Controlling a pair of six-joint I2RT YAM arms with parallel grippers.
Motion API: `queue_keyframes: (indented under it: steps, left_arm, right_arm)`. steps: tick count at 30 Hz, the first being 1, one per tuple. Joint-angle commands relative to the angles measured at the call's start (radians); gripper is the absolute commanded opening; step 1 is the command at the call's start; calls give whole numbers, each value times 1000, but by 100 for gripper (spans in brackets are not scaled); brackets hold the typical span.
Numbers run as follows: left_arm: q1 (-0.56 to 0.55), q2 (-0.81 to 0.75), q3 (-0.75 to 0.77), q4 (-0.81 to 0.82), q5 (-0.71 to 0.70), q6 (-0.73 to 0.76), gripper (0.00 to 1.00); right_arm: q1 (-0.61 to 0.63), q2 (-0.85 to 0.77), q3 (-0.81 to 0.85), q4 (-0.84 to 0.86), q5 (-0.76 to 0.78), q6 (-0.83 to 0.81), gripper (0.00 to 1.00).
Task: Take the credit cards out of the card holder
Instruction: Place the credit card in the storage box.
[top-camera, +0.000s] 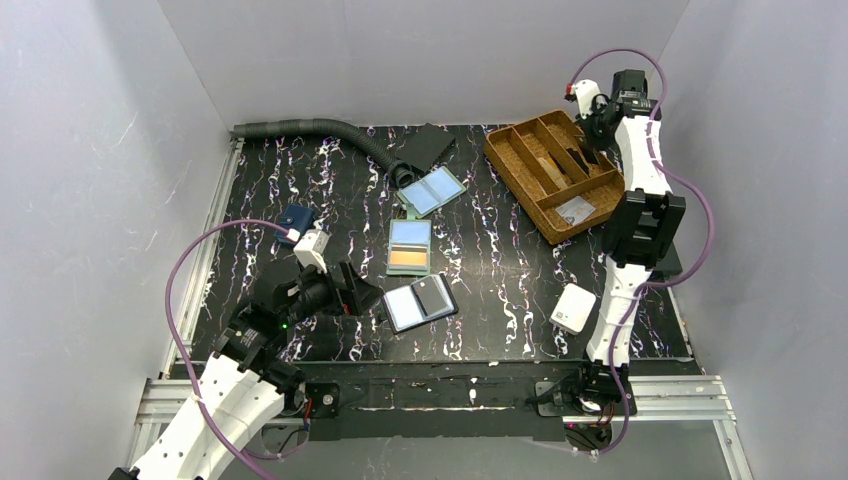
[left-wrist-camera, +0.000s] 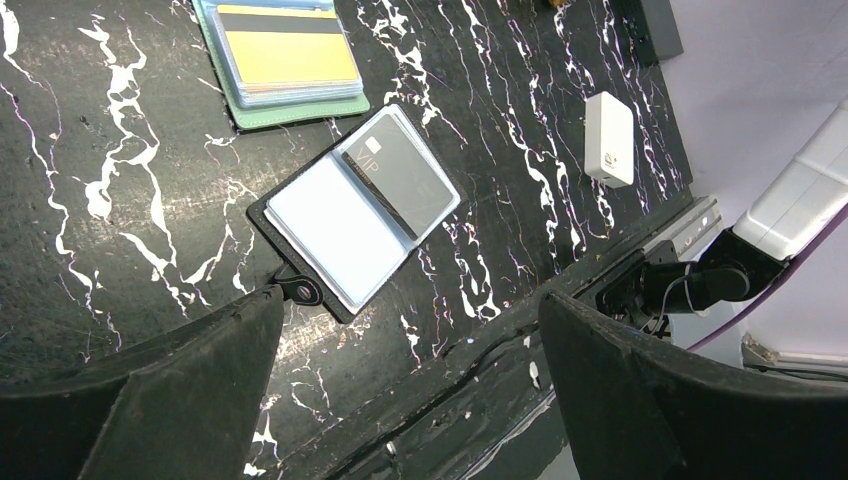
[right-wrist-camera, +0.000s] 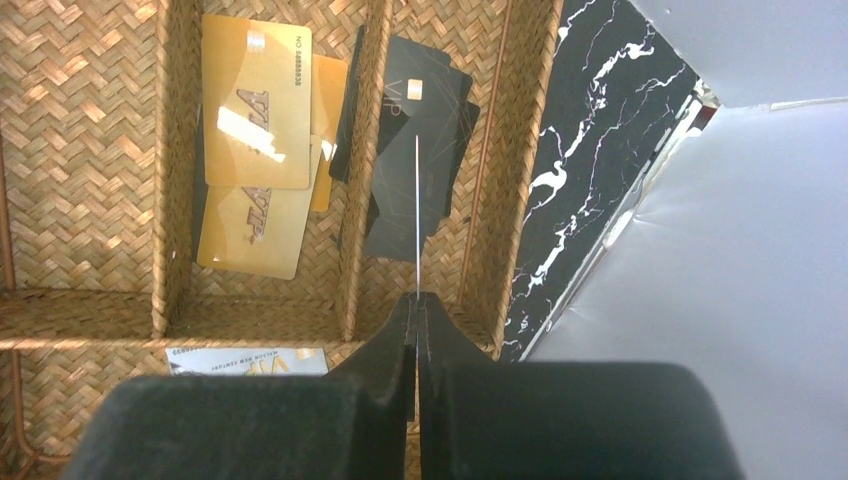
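Note:
The grey-green card holder (top-camera: 409, 271) lies open mid-table with an orange card (top-camera: 409, 259) in its pockets; the left wrist view shows its lower edge (left-wrist-camera: 300, 108) and the orange card (left-wrist-camera: 290, 58). My left gripper (top-camera: 362, 298) (left-wrist-camera: 410, 300) hovers open and holds nothing, left of a black bifold (left-wrist-camera: 262, 215). My right gripper (right-wrist-camera: 417, 297) (top-camera: 596, 148) is shut on a thin card (right-wrist-camera: 416, 215) seen edge-on, above a wicker tray's (right-wrist-camera: 100, 120) compartment of black cards (right-wrist-camera: 440, 110).
The black bifold (top-camera: 420, 302) holds a black VIP card (left-wrist-camera: 400, 175). A pale-blue bifold (top-camera: 432, 190), a navy wallet (top-camera: 297, 218) and a white box (top-camera: 573, 308) lie around. Gold cards (right-wrist-camera: 255, 110) fill the neighbouring tray (top-camera: 515, 165) compartment. A grey hose (top-camera: 320, 128) runs along the back.

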Motion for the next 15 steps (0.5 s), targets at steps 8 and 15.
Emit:
queue_keyframes:
  steps: [8, 15]
  left_arm:
    - [6, -2, -5, -3, -8, 13, 98]
    - [6, 5, -7, 1, -8, 13, 98]
  right_arm:
    - [-9, 71, 70, 42, -23, 2, 1]
    - [-18, 94, 67, 38, -49, 22, 1]
